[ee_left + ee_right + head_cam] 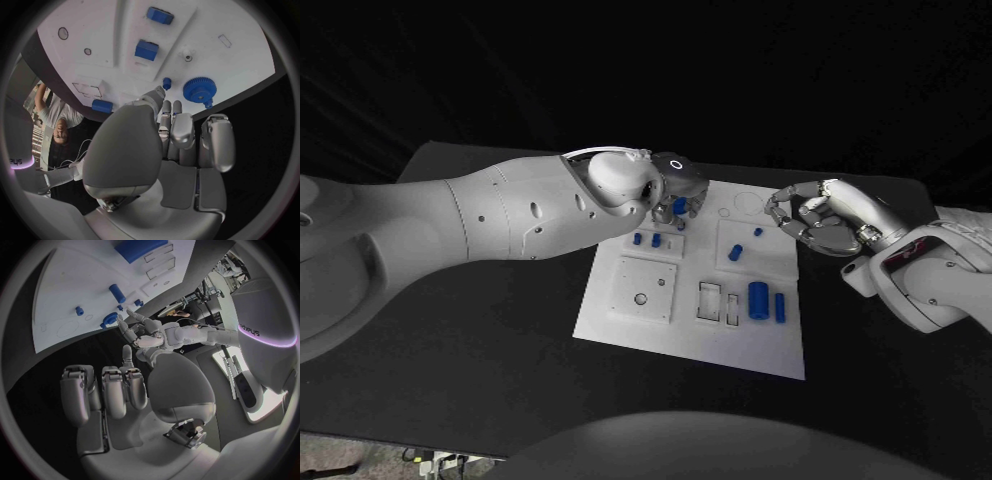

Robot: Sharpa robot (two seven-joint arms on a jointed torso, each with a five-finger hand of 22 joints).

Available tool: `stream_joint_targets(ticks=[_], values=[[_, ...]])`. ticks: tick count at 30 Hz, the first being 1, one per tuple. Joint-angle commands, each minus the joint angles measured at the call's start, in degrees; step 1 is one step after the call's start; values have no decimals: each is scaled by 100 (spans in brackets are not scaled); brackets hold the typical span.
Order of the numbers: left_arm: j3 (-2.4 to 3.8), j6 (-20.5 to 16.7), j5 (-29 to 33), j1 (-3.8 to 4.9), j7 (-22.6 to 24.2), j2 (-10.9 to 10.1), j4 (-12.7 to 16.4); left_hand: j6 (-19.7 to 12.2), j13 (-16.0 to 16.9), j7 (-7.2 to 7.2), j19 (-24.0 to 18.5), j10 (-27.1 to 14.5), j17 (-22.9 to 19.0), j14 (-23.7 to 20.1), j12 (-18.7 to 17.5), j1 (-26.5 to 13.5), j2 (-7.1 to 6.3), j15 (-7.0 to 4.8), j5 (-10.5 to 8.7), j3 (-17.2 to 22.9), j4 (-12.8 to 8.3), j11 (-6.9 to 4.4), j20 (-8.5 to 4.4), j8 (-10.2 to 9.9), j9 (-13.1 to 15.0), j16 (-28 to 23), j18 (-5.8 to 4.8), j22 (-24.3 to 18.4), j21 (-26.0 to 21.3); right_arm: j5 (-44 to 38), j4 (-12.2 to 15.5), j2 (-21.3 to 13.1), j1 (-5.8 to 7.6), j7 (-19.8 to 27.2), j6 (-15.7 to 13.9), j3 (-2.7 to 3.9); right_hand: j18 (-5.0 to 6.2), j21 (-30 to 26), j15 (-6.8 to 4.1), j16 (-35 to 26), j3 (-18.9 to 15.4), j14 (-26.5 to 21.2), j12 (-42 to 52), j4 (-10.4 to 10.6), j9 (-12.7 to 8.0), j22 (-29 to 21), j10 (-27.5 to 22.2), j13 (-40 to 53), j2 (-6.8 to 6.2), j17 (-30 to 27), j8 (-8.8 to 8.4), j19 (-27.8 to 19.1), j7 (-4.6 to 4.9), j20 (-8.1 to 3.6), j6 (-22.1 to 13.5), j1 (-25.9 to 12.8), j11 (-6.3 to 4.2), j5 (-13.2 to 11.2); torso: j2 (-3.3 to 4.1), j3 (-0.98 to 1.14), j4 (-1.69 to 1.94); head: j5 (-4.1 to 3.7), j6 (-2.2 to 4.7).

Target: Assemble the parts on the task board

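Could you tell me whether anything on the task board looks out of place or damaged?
Nothing stands out: the task board lies flat, and its blue parts, including the gear, look whole. Neither hand holds a part.

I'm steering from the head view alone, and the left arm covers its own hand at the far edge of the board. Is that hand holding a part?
Observer: No. The left wrist view shows the left hand holding nothing, its fingers stretched out towards the task board.
Operator: What lies just ahead of them?
Observer: A blue gear lies flat near the board's edge, with a small blue peg beside it, close to the fingertips. I cannot tell whether they touch it.
Operator: And the right hand?
Observer: The right wrist view shows the right hand holding nothing, over the black table beside the board.
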Motion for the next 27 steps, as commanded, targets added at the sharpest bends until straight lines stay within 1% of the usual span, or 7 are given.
stream_joint_targets(ticks=[1,6,15,20,27], values=[[5,228,-26,-17,-88,18,-2,-69,1,1,197,40,-20,-47,-7,-79,-3,1,39,-55,0,9,-20,-44,-10,-24,-74,1188,-35,-21,-6,1,-4,-15,105,-1,57,8,4,20,-11,607,22,-5,10,1328,607,1506,-16,1505,-25,235,0,-8,42,64,-13,27,4,0,0,-9,0],[5,252,-21,-41,-105,25,-19,-109,12,-10,194,47,-33,-56,-1,-117,13,0,50,-84,5,13,-23,-76,-20,-16,-73,1187,-41,-25,-16,1,-6,-27,120,-1,57,6,2,20,-8,607,22,-9,11,1327,607,1506,-20,1505,-27,234,-1,-10,42,79,-16,59,5,0,0,-14,0],[3,84,-29,-57,-45,65,-106,-88,60,-16,191,134,-87,-75,51,-56,80,-11,261,-61,-51,-6,-28,-86,-17,-10,-71,1185,-52,-30,-13,-33,-9,-46,122,-1,58,3,-2,20,-6,607,22,-20,16,1326,607,1506,-36,1505,-32,232,-2,-14,45,110,-18,137,0,1,-2,-21,0],[1,88,-30,-63,-61,75,-118,-85,89,-15,162,172,-222,-139,75,-26,103,-6,382,-42,-82,1,-29,-92,-14,-96,-58,1166,-118,-30,-8,-48,-9,-53,126,-1,58,1,-3,20,-3,607,22,-24,19,1326,607,1506,-42,1505,-34,231,-3,-16,48,125,-20,183,-2,2,0,-29,0],[-2,108,-30,-88,-48,87,-141,-76,120,-14,152,205,-273,-168,98,-6,138,-5,474,-19,-107,1,-28,-93,-10,-119,-54,1161,-139,-31,-3,-52,-11,-65,134,-1,58,1,-4,20,-2,607,22,-25,20,1326,607,1506,-45,1505,-35,232,-2,-17,50,133,-19,212,1,1,0,-30,0]])
